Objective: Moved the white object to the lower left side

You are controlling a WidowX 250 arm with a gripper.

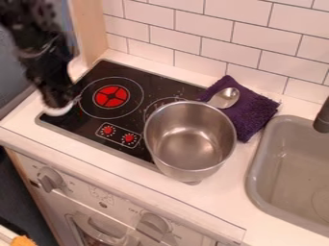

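At the lower left corner of the stove (85,123), the gripper (57,102) is hanging low with the white object (59,111) showing right at its tip, so the placing step is probably the one in hand. Whether the gripper is clasping it or letting it go, I cannot tell. The next move is likely calling for settling the object flat, releasing it and lifting straight up; a sideways pull could be dragging it over the stove's raised edge. Around the gripper, largest first: the sink (255,182) is lying well apart to its right, and the pot (186,144) is standing nearer on that same side, probably not hindering a leftward placement. The towel (249,117) is spreading beyond the pot, with the spoon (226,97) resting on it. Just below and right of the gripper, two red knobs (108,129) are sitting, small but worth avoiding.
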